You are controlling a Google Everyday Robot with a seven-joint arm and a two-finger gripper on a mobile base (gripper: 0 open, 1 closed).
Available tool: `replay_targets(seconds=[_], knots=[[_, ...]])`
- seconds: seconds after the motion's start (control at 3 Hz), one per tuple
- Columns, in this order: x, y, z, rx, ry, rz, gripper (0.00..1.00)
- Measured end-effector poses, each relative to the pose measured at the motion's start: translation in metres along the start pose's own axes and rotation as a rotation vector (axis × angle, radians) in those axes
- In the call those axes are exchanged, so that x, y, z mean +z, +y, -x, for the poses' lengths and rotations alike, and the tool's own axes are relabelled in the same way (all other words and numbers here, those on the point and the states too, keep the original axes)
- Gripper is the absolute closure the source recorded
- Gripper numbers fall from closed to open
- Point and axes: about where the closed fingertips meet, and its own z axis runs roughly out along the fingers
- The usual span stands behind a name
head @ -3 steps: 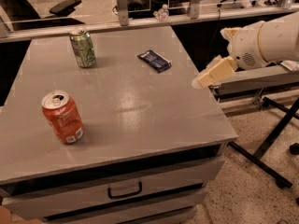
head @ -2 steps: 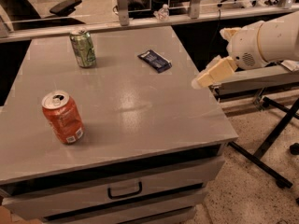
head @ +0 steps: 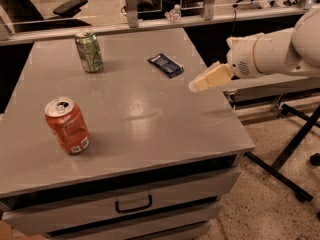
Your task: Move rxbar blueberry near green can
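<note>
while the end effector [head: 197, 85] hovers at the surface's [head: 150, 134] right edge, spread wide open, the rxbar blueberry [head: 165, 65] lies untouched just left and beyond it, the green can [head: 89, 51] farther left. approach step, i judge: next, reach over the bar and descend.

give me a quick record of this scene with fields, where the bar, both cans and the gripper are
surface: grey cabinet top, drawers below
rxbar blueberry: lying flat, far side, right of centre
green can: upright, far left, clearly apart from the bar
orange can: upright, near left, top opened
gripper: above the table's right edge, pointing left, on the near right of the bar, not touching it
task status: bar not yet beside the green can
</note>
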Motion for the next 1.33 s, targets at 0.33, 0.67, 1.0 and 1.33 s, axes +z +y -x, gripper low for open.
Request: replay_targets(seconds=[0.33, 0.67, 1.0, 1.33], knots=[[0.032, -0.006, 0.0, 0.059, -0.035, -0.02, 0.0], [0.062, -0.005, 0.005, 0.077, -0.071, 0.013, 0.0], [0.089, 0.004, 0.01, 0.081, -0.097, 0.058, 0.0], [0.112, 0.01, 0.012, 0.091, -0.111, 0.075, 0.0]])
